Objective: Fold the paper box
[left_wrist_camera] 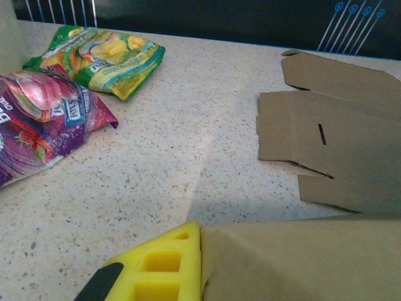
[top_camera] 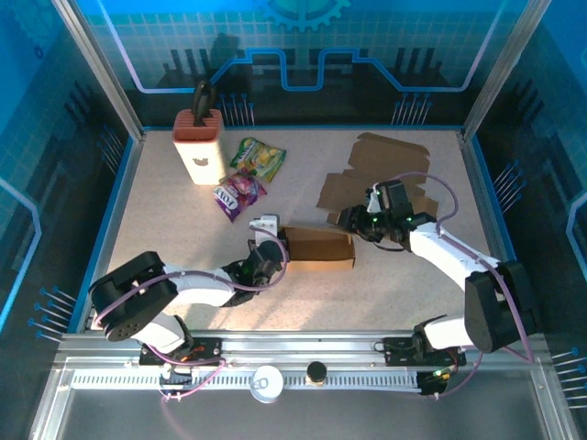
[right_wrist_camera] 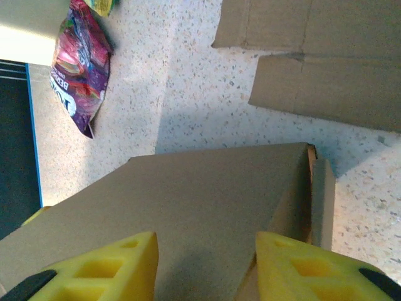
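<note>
the paper box (top_camera: 316,247) lies on the table (top_camera: 183,229), in the middle and near the arms, long side left to right. the left gripper (top_camera: 274,250) is shut at the left end of the box's raised lid. the right gripper (top_camera: 358,224) straddles the right end with its fingers (right_wrist_camera: 106,269) half apart; whether they squeeze it, i cannot tell.

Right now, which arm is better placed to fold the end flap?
Right, probably: the right gripper hangs open by the end flap of the paper box; the left gripper is shut at the other end.
</note>
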`<state>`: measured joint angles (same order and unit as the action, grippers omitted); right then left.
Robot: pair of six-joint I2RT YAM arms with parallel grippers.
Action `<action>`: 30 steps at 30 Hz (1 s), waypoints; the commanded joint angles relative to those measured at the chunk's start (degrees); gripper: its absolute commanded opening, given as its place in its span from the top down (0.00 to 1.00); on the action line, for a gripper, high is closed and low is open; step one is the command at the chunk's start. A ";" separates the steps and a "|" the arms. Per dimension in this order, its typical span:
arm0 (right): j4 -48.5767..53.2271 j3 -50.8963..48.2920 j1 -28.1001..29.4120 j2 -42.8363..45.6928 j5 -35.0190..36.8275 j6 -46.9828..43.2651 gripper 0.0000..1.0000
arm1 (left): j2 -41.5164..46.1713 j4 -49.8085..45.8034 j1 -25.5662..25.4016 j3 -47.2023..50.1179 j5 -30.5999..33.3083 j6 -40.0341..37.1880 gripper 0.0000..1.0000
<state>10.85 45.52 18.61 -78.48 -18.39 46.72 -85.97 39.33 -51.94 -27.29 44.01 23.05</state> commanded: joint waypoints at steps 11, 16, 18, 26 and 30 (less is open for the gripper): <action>1.13 -2.24 5.89 5.15 5.45 -5.17 0.60 | 3.24 -10.09 -2.89 2.84 -8.24 7.77 0.69; 1.22 -3.49 7.21 6.25 6.76 -4.93 0.61 | 4.89 -13.35 -3.69 2.89 -7.65 9.37 0.62; 1.15 -4.19 7.77 6.35 7.35 -4.81 0.61 | 5.36 -14.59 -3.94 3.02 -7.70 10.13 0.62; 0.31 -5.96 7.93 6.52 8.38 -4.70 0.62 | 9.23 -20.80 -5.05 3.51 -7.57 14.46 0.43; -0.19 -6.62 8.10 6.50 8.66 -4.47 0.62 | 12.57 -23.74 -5.27 4.00 -9.05 16.44 0.30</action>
<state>11.64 39.70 25.87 -72.95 -10.83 42.76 -76.12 19.25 -56.82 -24.05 36.38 36.64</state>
